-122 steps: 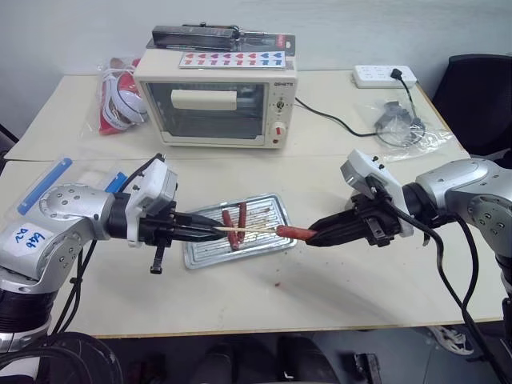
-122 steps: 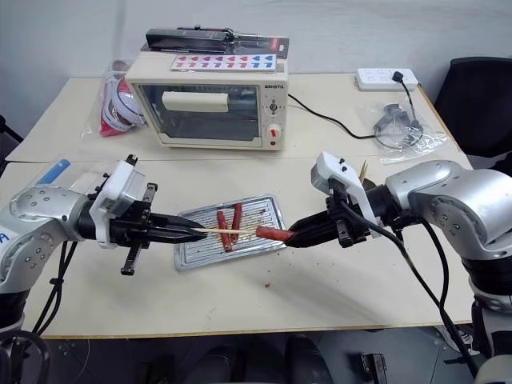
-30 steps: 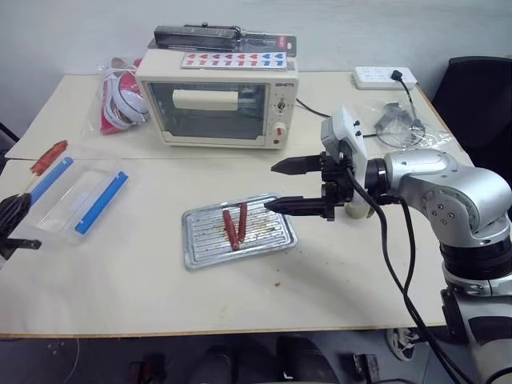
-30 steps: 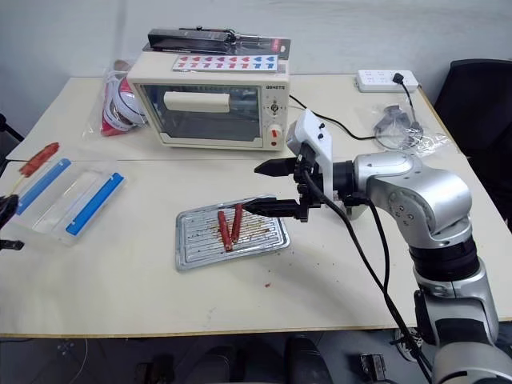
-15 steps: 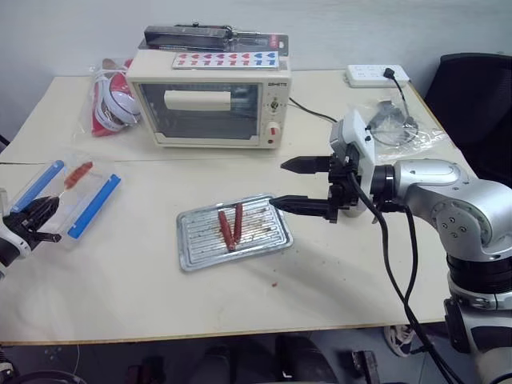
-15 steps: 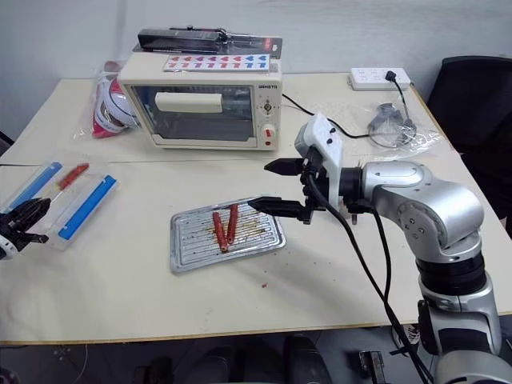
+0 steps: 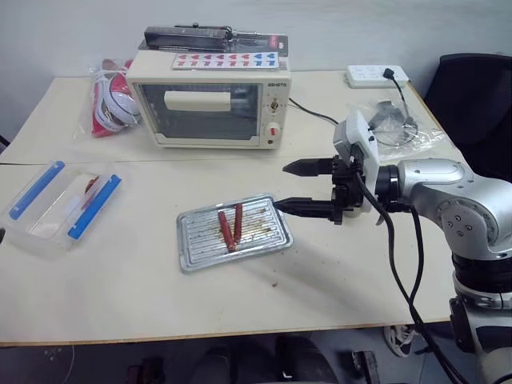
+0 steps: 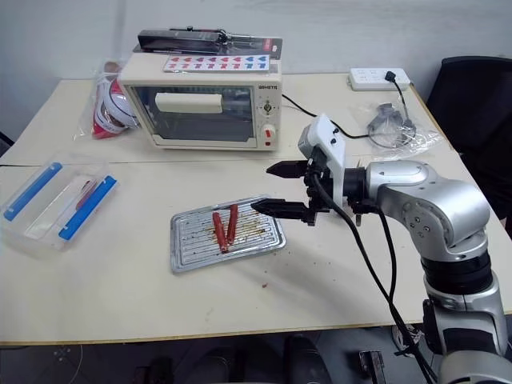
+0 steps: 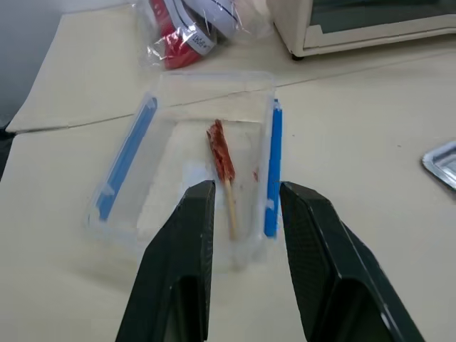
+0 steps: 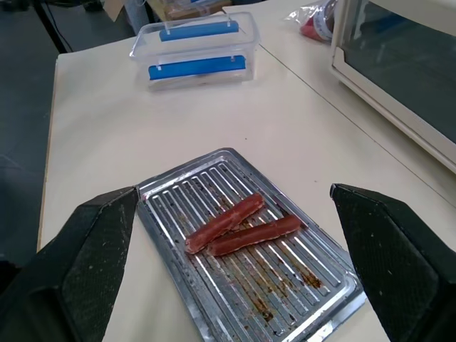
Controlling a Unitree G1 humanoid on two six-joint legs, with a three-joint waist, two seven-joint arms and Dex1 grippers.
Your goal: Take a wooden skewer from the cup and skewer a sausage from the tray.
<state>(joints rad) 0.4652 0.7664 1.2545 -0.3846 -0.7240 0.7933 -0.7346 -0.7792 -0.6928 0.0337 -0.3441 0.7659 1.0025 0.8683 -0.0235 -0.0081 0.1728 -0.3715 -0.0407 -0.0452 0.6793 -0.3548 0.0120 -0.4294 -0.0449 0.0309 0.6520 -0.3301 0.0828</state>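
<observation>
My left gripper [image 9: 241, 214] has its two black fingers [image 9: 178, 263] apart, and nothing is between them. It points at the clear plastic box [image 9: 171, 107] with blue clips. Inside that box lies a sausage on a wooden skewer [image 9: 229, 203]. The sausage [image 9: 221, 151] is at the far end of the stick, and the bare end of the stick points toward my fingers. My fingers do not touch it.

My right gripper [image 7: 292, 187] is wide open and holds nothing. It hangs just past the right edge of the tray [image 7: 196, 252], with its fingertips pointing toward my left. One finger is higher up and one is lower, close to the corner of the tray.

The silver tray sits in the middle of the table [image 7: 144, 296]. Two more sausages [image 10: 242, 224] lie on its ridged floor. They touch at one end and make a thin V shape. There are brown smears on the tray beside them.

Behind the tray stands a small cream toaster oven [image 7: 212, 100]. A white power strip [image 7: 376, 75] lies at the far right of the table. I cannot make out the cup for sure.
</observation>
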